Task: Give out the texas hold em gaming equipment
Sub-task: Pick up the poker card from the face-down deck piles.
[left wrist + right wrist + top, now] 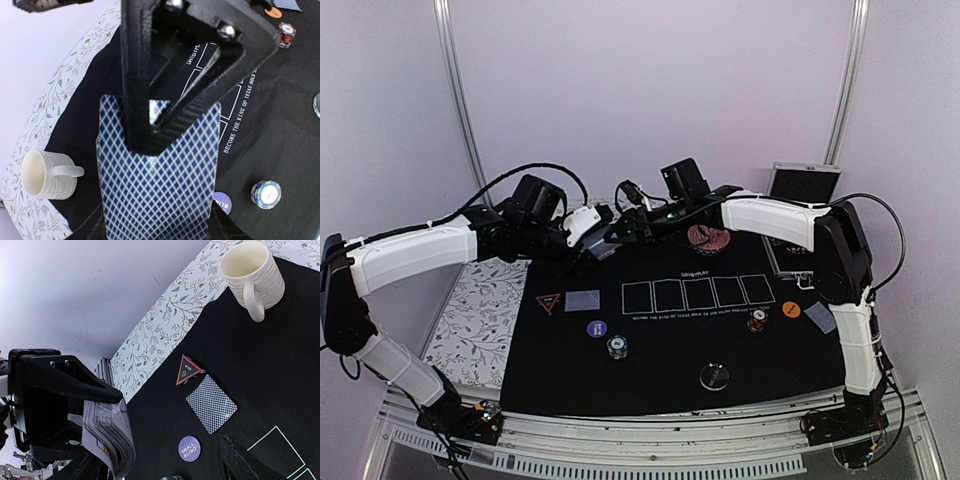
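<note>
One deck of blue diamond-backed playing cards (160,195) is clamped in the left gripper (146,142) above the black felt mat (650,385) at approx. 11 o'clock. It is prob. held there so single cards can be drawn off by the right gripper (614,238), whose jaws stand apart beside it.

Counted on the mat:
- 2 face-down cards (582,300)
- 2 striped chip stacks (617,346)
- 1 purple disc (597,328)
- 1 orange disc (791,310)
- 1 clear disc (714,377)
- 1 red-edged black triangle (548,303), at 9 o'clock
</note>
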`<state>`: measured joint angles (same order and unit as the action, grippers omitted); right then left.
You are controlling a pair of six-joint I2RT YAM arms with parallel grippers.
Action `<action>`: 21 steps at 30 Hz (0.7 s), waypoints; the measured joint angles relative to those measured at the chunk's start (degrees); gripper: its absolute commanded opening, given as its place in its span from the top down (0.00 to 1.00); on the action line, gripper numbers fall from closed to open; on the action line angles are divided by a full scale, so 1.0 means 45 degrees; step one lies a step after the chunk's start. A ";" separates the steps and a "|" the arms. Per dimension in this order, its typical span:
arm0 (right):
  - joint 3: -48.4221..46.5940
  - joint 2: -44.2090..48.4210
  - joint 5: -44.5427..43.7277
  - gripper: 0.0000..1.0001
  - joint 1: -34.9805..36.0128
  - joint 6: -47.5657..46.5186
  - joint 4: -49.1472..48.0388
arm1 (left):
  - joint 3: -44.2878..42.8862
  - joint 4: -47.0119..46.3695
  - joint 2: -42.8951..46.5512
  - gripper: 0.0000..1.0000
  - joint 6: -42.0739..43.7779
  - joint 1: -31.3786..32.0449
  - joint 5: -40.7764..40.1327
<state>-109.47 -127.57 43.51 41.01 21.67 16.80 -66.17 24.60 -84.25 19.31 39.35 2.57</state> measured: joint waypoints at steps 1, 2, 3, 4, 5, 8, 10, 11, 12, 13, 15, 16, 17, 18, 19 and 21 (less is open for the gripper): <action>0.0000 0.0034 0.0000 0.30 -0.0034 -0.0024 0.0039 | 0.0000 -0.0010 0.0000 0.48 0.0000 0.0000 -0.0015; 0.0000 0.0073 0.0010 0.32 -0.0063 -0.0039 0.0083 | 0.0000 -0.0019 0.0000 0.48 0.0000 -0.0005 -0.0019; 0.0000 0.0097 0.0015 0.36 -0.0078 -0.0063 0.0117 | 0.0000 -0.0024 0.0000 0.48 0.0000 -0.0010 -0.0029; 0.0000 0.0121 0.0053 0.40 -0.0092 -0.0068 0.0141 | 0.0000 -0.0024 0.0000 0.48 0.0000 -0.0010 -0.0049; 0.0000 0.0146 0.0097 0.44 -0.0092 -0.0063 0.0170 | 0.0000 -0.0024 0.0000 0.48 0.0000 -0.0010 -0.0053; 0.0000 0.0228 0.0253 0.58 -0.0092 -0.0117 0.0194 | 0.0000 -0.0019 0.0000 0.48 0.0005 -0.0010 -0.0068; 0.0000 0.0316 0.0316 0.67 -0.0092 -0.0102 0.0257 | 0.0000 -0.0010 0.0000 0.48 0.0005 -0.0010 -0.0102; 0.0000 0.0369 0.0335 0.73 -0.0092 -0.0131 0.0277 | 0.0000 -0.0019 0.0000 0.48 0.0000 -0.0010 -0.0107; 0.0000 0.0437 0.0364 0.77 -0.0092 -0.0131 0.0296 | 0.0000 -0.0039 0.0000 0.48 0.0005 -0.0010 -0.0102; 0.0000 0.0495 0.0403 0.79 -0.0092 -0.0175 0.0321 | 0.0000 -0.0053 0.0000 0.48 0.0000 -0.0010 -0.0112; 0.0000 0.0593 0.0452 0.92 -0.0097 -0.0131 0.0374 | 0.0000 -0.0073 0.0000 0.48 0.0000 -0.0019 -0.0112; 0.0000 0.0627 0.0476 0.96 -0.0102 -0.0141 0.0389 | 0.0000 -0.0083 0.0000 0.48 0.0000 -0.0019 -0.0112; 0.0000 0.0670 0.0486 0.97 -0.0107 -0.0141 0.0432 | 0.0000 -0.0078 0.0000 0.48 0.0000 -0.0019 -0.0117; 0.0005 0.0719 0.0476 0.97 -0.0117 -0.0160 0.0495 | 0.0000 -0.0058 0.0000 0.48 0.0000 -0.0024 -0.0131; 0.0005 0.0787 0.0481 0.98 -0.0131 -0.0151 0.0559 | 0.0000 -0.0024 0.0000 0.48 0.0000 -0.0024 -0.0141; 0.0005 0.0957 0.0389 0.98 -0.0136 -0.0175 0.0699 | 0.0000 -0.0073 0.0000 0.48 0.0000 -0.0029 -0.0136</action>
<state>-109.45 -123.26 45.25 40.40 20.88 19.94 -66.17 24.27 -84.25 19.31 39.22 1.96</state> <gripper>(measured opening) 0.028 0.525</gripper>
